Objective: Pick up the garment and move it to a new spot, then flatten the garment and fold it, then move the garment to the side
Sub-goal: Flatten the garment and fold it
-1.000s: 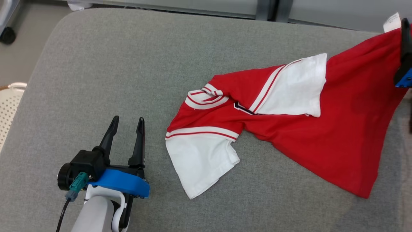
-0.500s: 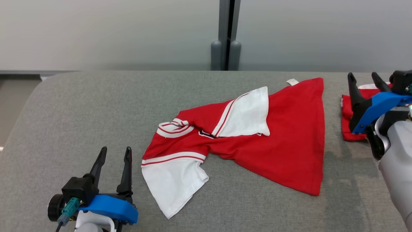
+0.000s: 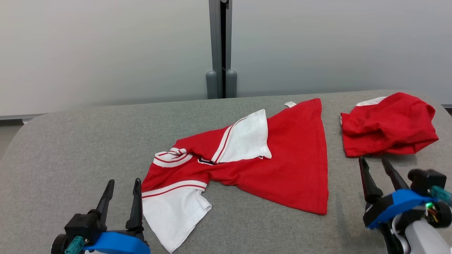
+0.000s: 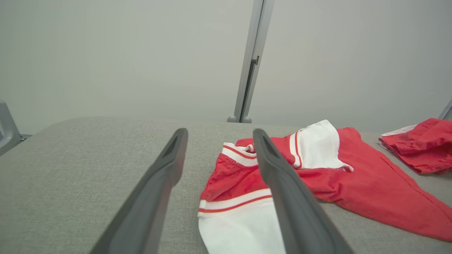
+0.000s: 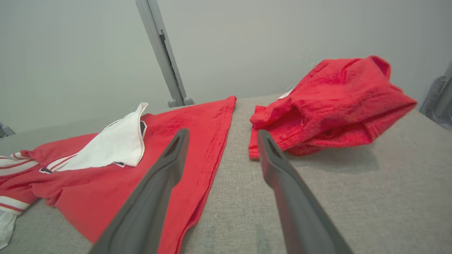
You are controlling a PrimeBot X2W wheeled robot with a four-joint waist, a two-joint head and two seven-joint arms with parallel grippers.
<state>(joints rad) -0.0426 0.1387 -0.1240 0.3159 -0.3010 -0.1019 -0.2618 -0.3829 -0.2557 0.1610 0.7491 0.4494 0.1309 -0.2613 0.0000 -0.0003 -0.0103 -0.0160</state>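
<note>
The garment [image 3: 289, 165], a red shirt with white sleeves and striped trim, lies spread but creased in the middle of the grey table [image 3: 70, 148]. One white sleeve is folded onto its body. My left gripper [image 3: 124, 181] stands open just left of the near white sleeve, not touching it. From the left wrist, the garment [image 4: 370, 187] lies beyond and right of the open left gripper [image 4: 219, 132]. My right gripper [image 3: 372, 160] is open and empty, right of the hem. From the right wrist, the open right gripper [image 5: 222, 132] points between the garment's hem [image 5: 197, 141] and a red bundle.
A second red cloth bundle [image 3: 388, 123] lies crumpled at the table's far right, also seen as the bundle [image 5: 335, 106] and the bundle [image 4: 423, 148]. A grey wall with an upright post [image 3: 220, 49] stands behind the table. Bare table stretches to the left.
The head camera has tilted up, shifting the whole picture. My right gripper has drawn back from the garment's far right corner toward the near right edge. The left gripper keeps its place by the sleeve.
</note>
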